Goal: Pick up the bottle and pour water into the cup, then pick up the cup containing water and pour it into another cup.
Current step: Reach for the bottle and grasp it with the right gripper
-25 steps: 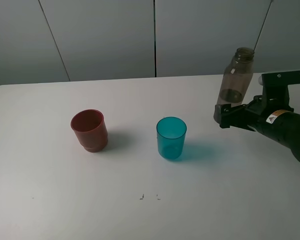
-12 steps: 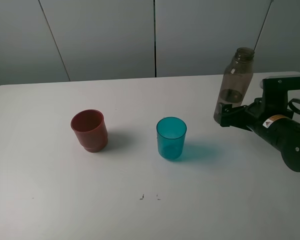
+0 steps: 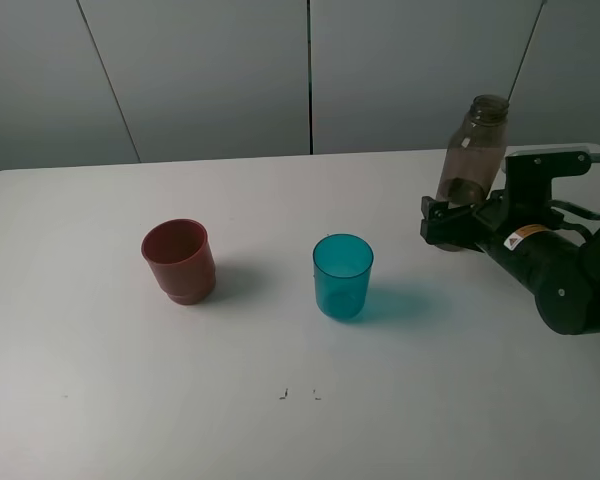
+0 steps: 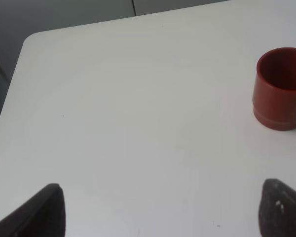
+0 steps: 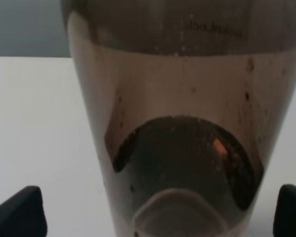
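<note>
The smoky grey-brown bottle stands upright at the table's far right, uncapped. My right gripper is at its base with one finger on each side; it hides the bottle's bottom. In the right wrist view the bottle fills the frame between the two fingertips, and a gap shows beside it, so the gripper is open. The teal cup stands mid-table. The red-brown cup stands to its left and shows in the left wrist view. My left gripper is open and empty, well short of the red-brown cup.
The white table ends at a rounded far left corner. Grey wall panels stand behind the table's back edge. Two small dark marks lie near the front.
My right gripper has moved in along the table so its fingers now flank the bottle's base, and the arm has swung in. The bottle and both cups have not moved.
</note>
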